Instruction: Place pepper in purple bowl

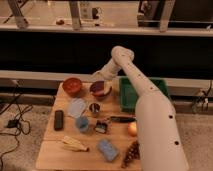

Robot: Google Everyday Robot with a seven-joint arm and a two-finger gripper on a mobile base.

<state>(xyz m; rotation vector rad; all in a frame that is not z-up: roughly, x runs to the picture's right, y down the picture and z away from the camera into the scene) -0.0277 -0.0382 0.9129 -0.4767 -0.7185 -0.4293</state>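
The purple bowl stands at the back middle of the wooden table, right of the red bowl. A red-orange streak inside it looks like the pepper. My gripper hangs just above the bowl's far rim, at the end of the white arm that reaches in from the lower right. I cannot tell whether the gripper touches the pepper.
A green tray sits right of the bowl. In front lie a pale blue plate, metal cup, black remote, blue cup, orange fruit, blue sponge, grapes and a yellow item.
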